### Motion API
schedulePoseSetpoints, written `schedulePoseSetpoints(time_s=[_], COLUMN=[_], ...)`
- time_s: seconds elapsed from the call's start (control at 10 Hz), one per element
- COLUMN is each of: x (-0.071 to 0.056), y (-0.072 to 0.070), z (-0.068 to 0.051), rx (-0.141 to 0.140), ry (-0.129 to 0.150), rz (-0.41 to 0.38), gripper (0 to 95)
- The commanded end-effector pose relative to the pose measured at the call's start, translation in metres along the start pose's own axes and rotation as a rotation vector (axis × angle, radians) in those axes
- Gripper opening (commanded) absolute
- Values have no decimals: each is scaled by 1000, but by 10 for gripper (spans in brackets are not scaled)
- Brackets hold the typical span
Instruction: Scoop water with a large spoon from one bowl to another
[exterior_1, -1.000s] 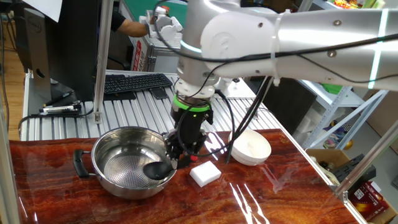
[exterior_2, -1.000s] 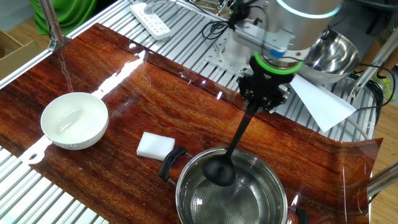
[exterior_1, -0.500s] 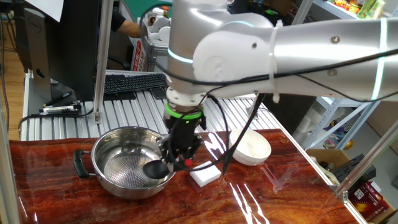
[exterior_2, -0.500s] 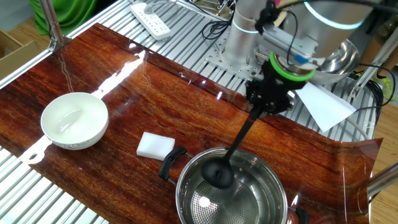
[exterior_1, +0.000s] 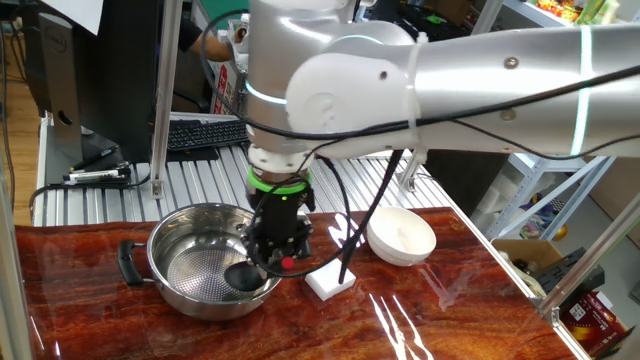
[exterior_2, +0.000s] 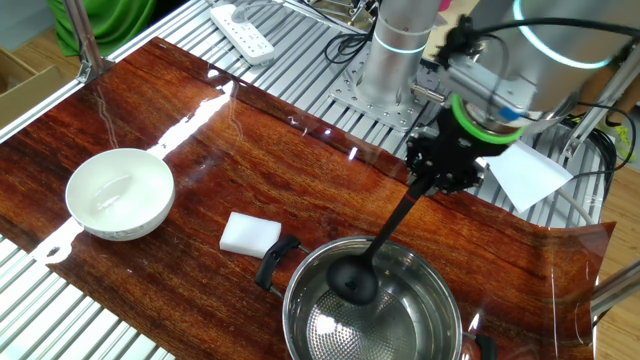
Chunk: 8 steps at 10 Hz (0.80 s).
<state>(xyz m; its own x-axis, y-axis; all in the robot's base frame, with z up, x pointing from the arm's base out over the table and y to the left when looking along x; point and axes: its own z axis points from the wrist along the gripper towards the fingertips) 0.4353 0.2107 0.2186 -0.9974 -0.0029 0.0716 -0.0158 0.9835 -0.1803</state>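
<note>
Inside the steel pot (exterior_2: 375, 325), at its far-left wall, the ladle (exterior_2: 352, 283) cup hangs near rim height above the perforated-looking bottom, handle slanting up and away to the gripper (exterior_2: 425, 185). Fingers closed narrowly on the top of the thin handle; grip looks firm. Water level in the pot not discernible. White bowl (exterior_2: 120, 193) stands well apart to the left, with the white block (exterior_2: 250, 234) between it and the pot, just beside the pot's black side handle. Judged step: dipping to fill. The next move calls for a level lift clear of the rim, then a steady carry left over the block to the bowl.
</note>
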Motion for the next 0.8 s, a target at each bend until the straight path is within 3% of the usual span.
schedulePoseSetpoints(time_s=[0.1,0.3,0.6,0.8], x=[-3,-3,-2,-1], y=[2,3,3,4], z=[1,1,1,1], rx=[20,21,37,66], ry=[4,30,31,30], rz=[1,22,32,48], gripper=[0,0,0,0])
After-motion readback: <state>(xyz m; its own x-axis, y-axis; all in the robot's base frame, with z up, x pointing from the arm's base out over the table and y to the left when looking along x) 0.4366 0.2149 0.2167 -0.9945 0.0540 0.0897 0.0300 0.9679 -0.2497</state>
